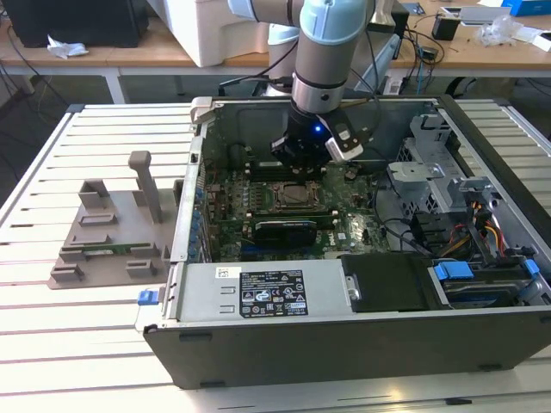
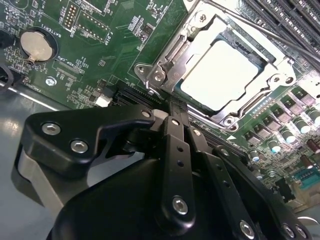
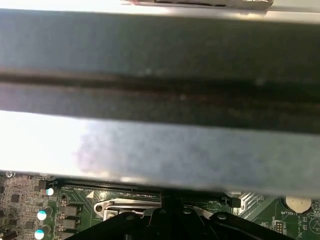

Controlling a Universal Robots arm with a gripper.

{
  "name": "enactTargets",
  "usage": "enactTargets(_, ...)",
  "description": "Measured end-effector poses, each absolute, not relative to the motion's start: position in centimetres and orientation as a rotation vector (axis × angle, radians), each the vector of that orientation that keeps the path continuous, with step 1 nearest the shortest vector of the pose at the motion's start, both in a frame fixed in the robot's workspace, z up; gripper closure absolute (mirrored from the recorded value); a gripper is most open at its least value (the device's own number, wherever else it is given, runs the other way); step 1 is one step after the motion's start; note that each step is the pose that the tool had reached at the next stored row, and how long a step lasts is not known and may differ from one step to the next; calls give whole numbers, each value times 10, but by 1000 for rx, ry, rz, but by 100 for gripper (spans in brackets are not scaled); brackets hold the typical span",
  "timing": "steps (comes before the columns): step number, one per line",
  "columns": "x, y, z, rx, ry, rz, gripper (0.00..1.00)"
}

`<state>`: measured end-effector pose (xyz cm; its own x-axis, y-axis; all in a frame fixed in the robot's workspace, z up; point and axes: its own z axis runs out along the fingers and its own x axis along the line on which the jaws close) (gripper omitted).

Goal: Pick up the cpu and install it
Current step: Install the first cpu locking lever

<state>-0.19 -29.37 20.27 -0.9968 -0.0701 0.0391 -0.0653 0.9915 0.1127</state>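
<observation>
The cpu (image 2: 220, 75) is a flat square chip with a bright silvery top. It lies inside the metal socket frame (image 2: 165, 65) on the green motherboard (image 2: 115, 30). In the exterior view the cpu (image 1: 291, 194) sits mid-board inside the open computer case (image 1: 344, 344). My gripper (image 1: 303, 157) hangs just above the board, beside the socket's edge. In the second wrist view its black fingers (image 2: 175, 135) are pressed together, and the gripper (image 2: 171, 105) is shut with nothing between them. The first wrist view has the gripper (image 3: 165, 210) close to the socket frame (image 3: 125, 205).
A grey plastic holder block (image 1: 108, 232) stands on the slatted table at the exterior view's left. A black expansion card (image 1: 284, 231) lies near the socket. The power supply (image 1: 258, 292), drive cage (image 1: 430, 163) and cables (image 1: 482, 232) crowd the case. The grey case wall (image 3: 160, 100) is close.
</observation>
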Motion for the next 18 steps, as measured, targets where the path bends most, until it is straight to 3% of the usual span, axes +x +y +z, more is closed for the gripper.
enactTargets(13, 2, -293, 205, 103, -3074, -174, 89)
enactTargets(18, 4, -294, 203, 104, -3065, -218, 89)
